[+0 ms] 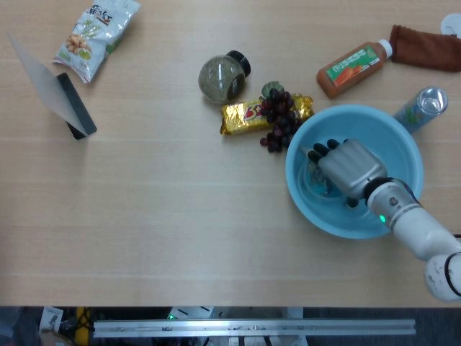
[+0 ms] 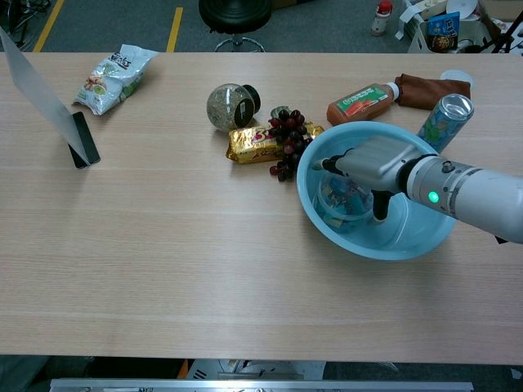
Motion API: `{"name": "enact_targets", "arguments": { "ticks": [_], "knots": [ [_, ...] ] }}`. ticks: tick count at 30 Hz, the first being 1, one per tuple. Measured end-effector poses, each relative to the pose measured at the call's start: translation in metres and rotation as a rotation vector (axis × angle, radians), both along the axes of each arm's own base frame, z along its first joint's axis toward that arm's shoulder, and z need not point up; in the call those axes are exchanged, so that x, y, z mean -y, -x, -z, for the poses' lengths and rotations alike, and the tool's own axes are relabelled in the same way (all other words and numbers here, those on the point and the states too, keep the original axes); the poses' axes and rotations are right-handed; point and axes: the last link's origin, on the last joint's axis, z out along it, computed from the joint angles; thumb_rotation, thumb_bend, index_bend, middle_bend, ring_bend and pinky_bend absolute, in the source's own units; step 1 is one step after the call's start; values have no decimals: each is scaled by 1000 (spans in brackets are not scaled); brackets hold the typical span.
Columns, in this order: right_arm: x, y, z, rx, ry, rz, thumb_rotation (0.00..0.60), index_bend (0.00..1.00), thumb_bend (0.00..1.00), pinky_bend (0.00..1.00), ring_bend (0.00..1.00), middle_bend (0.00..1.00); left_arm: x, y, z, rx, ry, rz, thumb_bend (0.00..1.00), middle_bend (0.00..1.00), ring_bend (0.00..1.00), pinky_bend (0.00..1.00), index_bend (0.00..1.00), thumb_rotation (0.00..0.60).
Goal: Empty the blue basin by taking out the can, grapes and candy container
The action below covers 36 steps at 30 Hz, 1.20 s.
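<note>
A pale wood-grain surface (image 1: pixel 180 209) carries everything. On its far left lie a snack bag (image 1: pixel 96 36) and a grey stand (image 1: pixel 56 90) with a dark slab leaning on it. Near the middle sits a round jar (image 1: pixel 220 76) on its side, and just beside it a gold foil packet (image 1: pixel 248 117) with grapes (image 1: pixel 279 121) draped over it. To the right — a blue basin (image 1: pixel 389 130), an orange bottle (image 1: pixel 353 67) lying flat, a brown cloth (image 1: pixel 425 47) and an upright can (image 1: pixel 421 108) just behind the basin's rim.
</note>
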Motion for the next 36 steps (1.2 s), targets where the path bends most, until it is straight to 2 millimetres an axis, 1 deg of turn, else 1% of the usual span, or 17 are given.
{"name": "enact_targets", "arguments": {
  "ticks": [4,7,11,13,15,20,23,28,32,36],
  "knots": [
    [1,1,2,-3,3,2,600,36,30,426,225,225,0,1,0,-1,1,-1,270,234,195,170,286,600],
    [2,2,3,1,11,4,600,97,76,445,255,261,0,1,0,0,3,-1,269,234,195,170,286,600],
    [3,2,2,7,27,1,600,190,176,476,309,320,-1,1,0,0,5,-1,269,234,195,170,286,600],
    [3,3,2,10,31,4,600,237,200,492,334,345,-1,0,0,1,5,2,269,234,195,170,286,600],
    [4,3,1,10,34,3,600,283,207,514,361,376,-1,0,0,1,4,3,269,234,195,170,286,600],
    [4,4,-5,21,39,8,600,309,209,537,386,396,-2,-1,1,0,8,5,270,234,195,170,286,600],
    [5,2,-13,32,47,5,600,318,209,549,398,404,-4,-2,1,-1,9,8,270,234,195,170,286,600],
    [7,-7,-33,68,60,5,600,321,209,552,405,409,-6,-4,1,-3,13,15,269,234,195,170,286,600],
    [8,-20,-51,101,73,-13,600,323,209,552,405,410,-9,-6,2,-4,18,21,269,234,195,170,286,600],
    [9,-38,-67,155,75,-19,600,323,209,552,405,410,-10,-7,2,-5,20,26,270,234,195,170,286,600]
  ]
}}
